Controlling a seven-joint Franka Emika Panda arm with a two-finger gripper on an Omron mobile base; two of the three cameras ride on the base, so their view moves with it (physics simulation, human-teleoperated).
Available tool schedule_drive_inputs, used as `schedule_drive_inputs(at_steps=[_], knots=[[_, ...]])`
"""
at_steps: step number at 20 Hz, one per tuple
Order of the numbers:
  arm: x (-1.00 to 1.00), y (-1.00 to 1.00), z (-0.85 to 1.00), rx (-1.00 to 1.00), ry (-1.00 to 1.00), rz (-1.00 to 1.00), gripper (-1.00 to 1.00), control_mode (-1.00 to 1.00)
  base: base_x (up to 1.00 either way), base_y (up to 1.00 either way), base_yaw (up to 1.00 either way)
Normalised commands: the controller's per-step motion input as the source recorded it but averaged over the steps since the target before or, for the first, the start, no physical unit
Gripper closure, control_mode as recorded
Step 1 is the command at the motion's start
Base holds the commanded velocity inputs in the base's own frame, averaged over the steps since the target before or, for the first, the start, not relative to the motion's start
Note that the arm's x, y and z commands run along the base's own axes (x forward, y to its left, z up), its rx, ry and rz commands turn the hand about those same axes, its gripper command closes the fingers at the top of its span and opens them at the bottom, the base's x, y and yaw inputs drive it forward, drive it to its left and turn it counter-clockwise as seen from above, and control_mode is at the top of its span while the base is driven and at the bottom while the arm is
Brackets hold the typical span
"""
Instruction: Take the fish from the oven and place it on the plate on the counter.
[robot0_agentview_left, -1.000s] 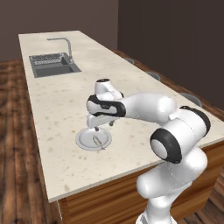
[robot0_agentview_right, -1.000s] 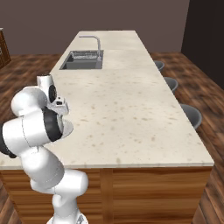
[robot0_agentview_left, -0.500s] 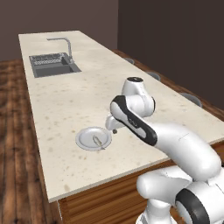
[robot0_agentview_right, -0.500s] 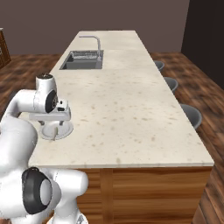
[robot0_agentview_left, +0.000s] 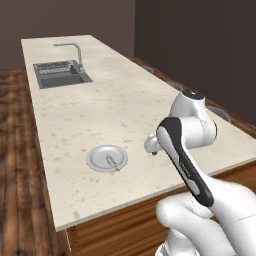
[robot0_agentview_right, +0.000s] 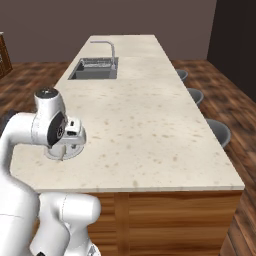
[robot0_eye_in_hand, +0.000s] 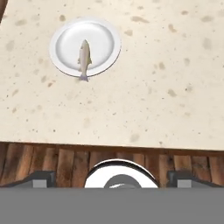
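Across the middle of both base views runs the counter (robot0_agentview_left: 100, 110), a long beige speckled top with a steel sink (robot0_agentview_left: 60, 75) and tap (robot0_agentview_left: 70, 50) at its far end. Round grey stools (robot0_agentview_right: 218, 131) along one side are partly cut off by the counter's edge. Near the front edge sits the plate (robot0_eye_in_hand: 101, 37); in the right base view the arm hides most of it. On it lies the fish (robot0_eye_in_hand: 84, 57), its tail just over the rim, long axis toward the counter's near edge in the hand view. Well apart from it, the gripper (robot0_eye_in_hand: 111, 178) is spread wide and empty.
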Motion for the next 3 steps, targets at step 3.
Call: schedule_drive_inputs(at_steps=[3], knots=[[-0.65,-0.84,0.39,0.07,-0.03,-0.03,-1.00,-1.00,0.00,0.00,0.00]])
